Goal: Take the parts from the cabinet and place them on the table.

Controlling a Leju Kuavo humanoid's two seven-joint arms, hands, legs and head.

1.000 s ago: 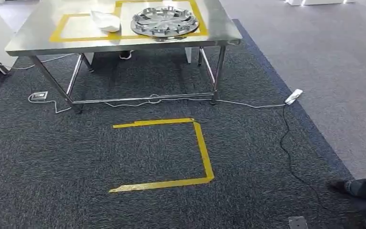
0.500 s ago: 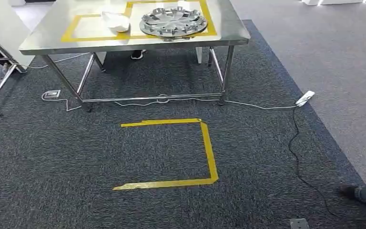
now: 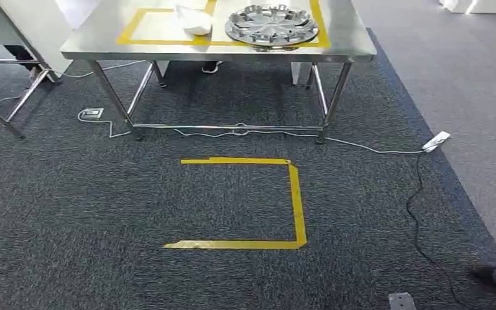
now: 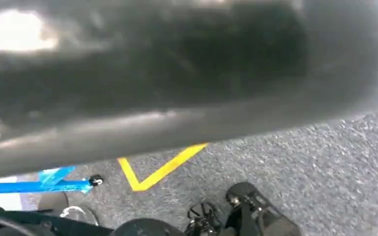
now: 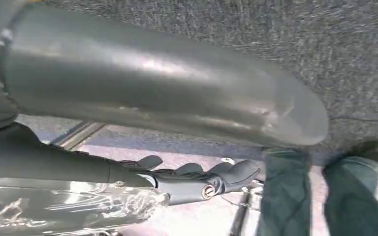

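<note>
Far across the dark carpet (image 3: 103,213), on the steel table (image 3: 349,46): a round silver wheel-cover part (image 3: 271,26), lying flat inside a yellow tape frame (image 3: 124,37), with a white part (image 3: 194,20) just to its left, apart from it. Beneath the table, a thin white cable (image 3: 361,146) running right to a white power strip (image 3: 436,141); near the table's left leg, a small floor socket (image 3: 91,114). At the far left, the corner and legs of a second table (image 3: 13,26).

Nearer, a taped yellow square outline (image 3: 295,200) on the carpet, open on its left side. At the near right, a black cable (image 3: 416,213), a metal floor plate (image 3: 400,300) and the shoe (image 3: 494,274) of a person at the frame's edge.

Right wrist view: right hand (image 5: 187,177) with dark fingers (image 5: 226,172) stretched out straight and close together, lying along a shiny plastic-wrapped item (image 5: 69,206); cannot tell whether gripped or merely touched. Beyond the fingers, a person's legs (image 5: 285,196) in blue-green trousers.

Left wrist view: left hand (image 4: 152,83) seen as a dark, blurred mass close to the lens; cannot tell how its fingers lie. Below it, carpet with a corner of yellow tape (image 4: 152,174).
</note>
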